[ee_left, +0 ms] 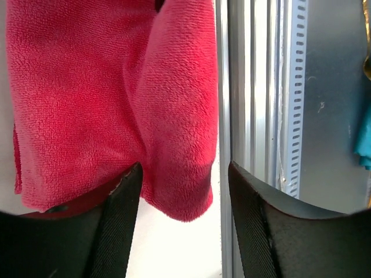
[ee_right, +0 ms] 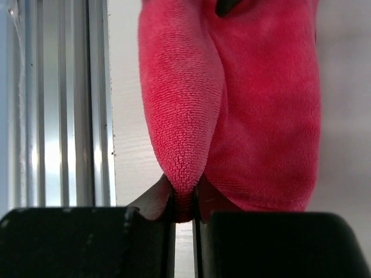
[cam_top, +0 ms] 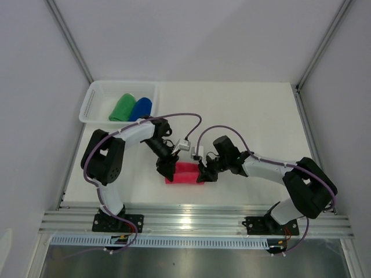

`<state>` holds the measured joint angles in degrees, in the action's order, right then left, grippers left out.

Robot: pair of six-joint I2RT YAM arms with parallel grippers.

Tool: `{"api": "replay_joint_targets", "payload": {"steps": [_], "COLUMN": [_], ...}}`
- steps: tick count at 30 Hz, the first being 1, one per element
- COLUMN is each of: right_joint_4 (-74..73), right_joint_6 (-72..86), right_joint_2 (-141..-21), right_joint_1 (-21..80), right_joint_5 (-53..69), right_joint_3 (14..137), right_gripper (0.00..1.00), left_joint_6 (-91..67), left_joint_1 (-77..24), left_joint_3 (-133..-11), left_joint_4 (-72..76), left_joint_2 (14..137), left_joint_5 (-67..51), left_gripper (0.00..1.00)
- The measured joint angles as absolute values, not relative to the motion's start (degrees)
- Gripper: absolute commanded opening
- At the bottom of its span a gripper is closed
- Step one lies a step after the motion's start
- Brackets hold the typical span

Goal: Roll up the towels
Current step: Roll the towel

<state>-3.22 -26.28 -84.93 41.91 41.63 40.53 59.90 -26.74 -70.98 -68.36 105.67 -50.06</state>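
Observation:
The pink-red towel (cam_top: pixel 184 173) lies folded near the table's front edge between both grippers. My left gripper (cam_top: pixel 166 169) is at its left end; in the left wrist view its jaws stand open around the towel's folded edge (ee_left: pixel 174 145), apart from it. My right gripper (cam_top: pixel 204 172) is at its right end; in the right wrist view it is shut on a raised fold of the towel (ee_right: pixel 182 116). The green towel (cam_top: pixel 123 108) and the blue towel (cam_top: pixel 141 108) lie rolled in the white basket (cam_top: pixel 95 98).
The white mesh basket stands at the back left of the table. A metal rail (cam_top: pixel 197 220) runs along the near edge, just in front of the towel; it shows in the left wrist view (ee_left: pixel 255 87) and the right wrist view (ee_right: pixel 58 104).

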Motion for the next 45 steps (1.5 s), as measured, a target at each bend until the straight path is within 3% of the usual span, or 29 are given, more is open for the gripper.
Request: {"api": "replay_joint_targets", "payload": {"steps": [1,5,6,13,19,27,32,39,45], "right_joint_4": [-3.55,-3.60,-3.55,1.72,6.24,13.43,13.56,5.28,0.97], "right_joint_6": [-24.77,-17.85,-16.19,-0.47,12.95,26.04,26.72,18.06,13.26], "right_joint_2": [-85.78,-87.68,-87.94,-90.59,-99.13,-102.80,-102.69,-99.02,-97.82], "right_joint_1": [41.21,36.80,35.79,28.91,23.88,19.33,18.87,18.90,19.44], "right_joint_5": [42.61,46.46,47.33,52.75,56.51,58.78,58.76,57.47,57.39], "right_joint_3": [40.86,41.21,41.28,41.65,43.79,43.72,43.64,43.72,44.40], "right_gripper": [0.00,0.00,0.00,0.00,0.00,0.00,0.00,0.00,0.00], "left_joint_6": [59.77,57.95,57.14,48.53,46.57,51.70,52.25,51.68,55.77], "left_joint_1": [-26.48,-23.88,-23.11,-21.91,-27.97,-38.89,-38.76,-31.33,-31.79], "left_joint_3": [-70.98,-70.98,-70.98,-70.91,-70.59,-66.43,-68.90,-77.58,-81.76], "left_joint_4": [-68.51,-68.53,-68.25,-59.53,-51.22,-44.56,-41.60,-43.05,-49.87], "left_joint_2": [105.60,104.51,103.96,93.78,84.68,87.24,94.21,98.43,100.18], "left_joint_5": [-50.41,-52.82,-53.10,-52.64,-43.31,-31.05,-26.04,-30.57,-34.11], "left_gripper": [0.76,0.80,0.99,1.00,1.00,1.00,1.00,1.00,0.99]}}
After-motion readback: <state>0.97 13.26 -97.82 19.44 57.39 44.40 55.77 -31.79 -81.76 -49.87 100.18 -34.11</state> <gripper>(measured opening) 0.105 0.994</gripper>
